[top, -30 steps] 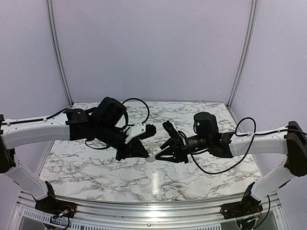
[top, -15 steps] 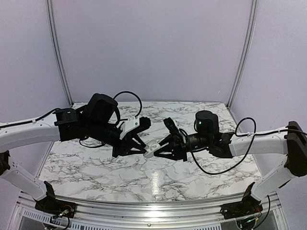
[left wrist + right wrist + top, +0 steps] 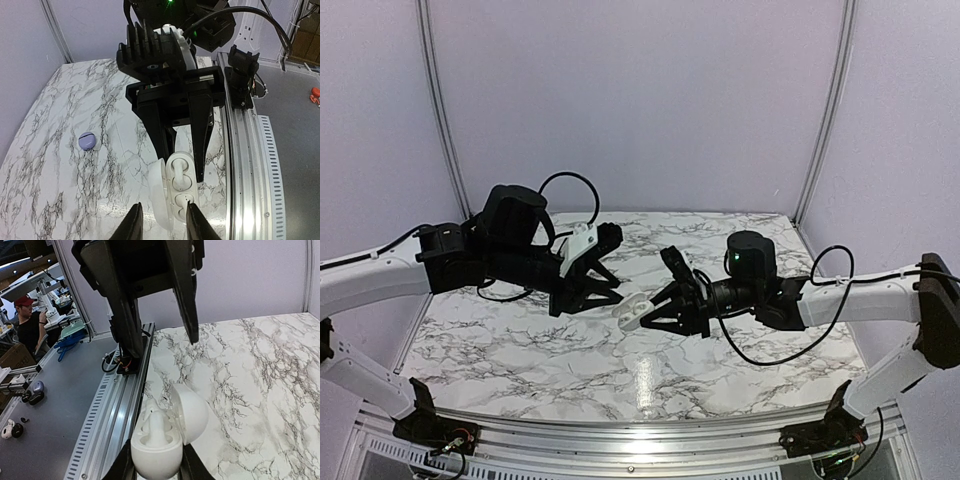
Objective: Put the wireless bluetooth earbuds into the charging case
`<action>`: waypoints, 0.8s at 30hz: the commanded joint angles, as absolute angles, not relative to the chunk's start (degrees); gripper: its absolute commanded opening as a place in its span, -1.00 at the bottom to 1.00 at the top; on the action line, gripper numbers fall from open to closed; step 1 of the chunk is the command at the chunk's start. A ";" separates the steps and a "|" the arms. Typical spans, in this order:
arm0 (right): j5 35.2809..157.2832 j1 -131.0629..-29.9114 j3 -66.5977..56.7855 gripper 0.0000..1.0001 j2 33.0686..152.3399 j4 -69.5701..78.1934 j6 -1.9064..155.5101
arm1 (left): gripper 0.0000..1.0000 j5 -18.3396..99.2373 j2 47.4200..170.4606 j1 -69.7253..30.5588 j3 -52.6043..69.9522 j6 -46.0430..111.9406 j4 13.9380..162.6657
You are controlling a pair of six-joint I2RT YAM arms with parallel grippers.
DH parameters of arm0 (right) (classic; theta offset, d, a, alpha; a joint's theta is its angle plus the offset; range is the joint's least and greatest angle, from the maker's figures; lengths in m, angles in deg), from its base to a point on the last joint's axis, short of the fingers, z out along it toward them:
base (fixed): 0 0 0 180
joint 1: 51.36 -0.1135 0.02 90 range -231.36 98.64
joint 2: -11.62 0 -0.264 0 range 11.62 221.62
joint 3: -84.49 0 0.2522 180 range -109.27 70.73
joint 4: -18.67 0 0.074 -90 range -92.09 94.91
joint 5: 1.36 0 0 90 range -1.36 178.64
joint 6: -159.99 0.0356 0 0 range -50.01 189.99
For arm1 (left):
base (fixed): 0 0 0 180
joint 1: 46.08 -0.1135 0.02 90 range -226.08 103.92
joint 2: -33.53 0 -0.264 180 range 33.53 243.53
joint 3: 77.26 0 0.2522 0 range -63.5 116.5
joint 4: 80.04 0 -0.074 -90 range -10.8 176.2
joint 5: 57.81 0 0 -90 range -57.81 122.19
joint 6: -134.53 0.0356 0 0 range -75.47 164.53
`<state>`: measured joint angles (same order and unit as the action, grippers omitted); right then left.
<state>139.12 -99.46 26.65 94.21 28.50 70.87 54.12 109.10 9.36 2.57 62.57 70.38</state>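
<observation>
The jaws of the left gripper (image 3: 164,207) are found parted with nothing between them, standing just short of the case (image 3: 631,313). The jaws of the right gripper (image 3: 156,465) are found clamped on the base of the case, which is held up off the table (image 3: 60,200) with its lid (image 3: 192,412) swung open. One white rounded form is seen seated in the wells of the case. This is judged to be a bud (image 3: 180,176), though an empty moulded well cannot be fully excluded at this detail. On that reading, insertion is judged only partly done, with seating still to be confirmed and the lid to be shut if closure is required. No bud is seen in either gripper. One lilac rounded item (image 3: 87,141) is noted on the table, well apart from the case. Whether it is a bud or a second case cannot be told, and any contents are hidden.
</observation>
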 commanded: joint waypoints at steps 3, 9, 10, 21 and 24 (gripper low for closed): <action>139.30 -99.95 25.08 -1.00 93.20 30.54 71.32 | -0.30 52.31 108.75 9.12 1.29 60.82 74.41; 139.01 -100.03 24.84 -1.00 93.09 30.00 71.26 | -0.34 56.55 109.44 8.50 0.48 59.24 76.65; 138.84 -100.09 24.74 -1.00 93.24 29.94 71.30 | -0.43 57.38 109.95 8.50 1.04 59.11 76.70; 133.92 -100.57 21.79 -1.00 95.18 23.76 70.19 | -0.59 57.23 113.80 9.70 4.09 59.38 74.45; 133.61 -100.79 21.12 -1.00 95.82 22.56 70.16 | -0.58 55.36 115.34 10.05 4.67 60.32 72.90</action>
<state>135.19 -99.96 24.25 94.76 24.70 70.65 56.98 113.32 9.44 2.39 59.14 75.02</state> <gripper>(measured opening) 0.247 0.209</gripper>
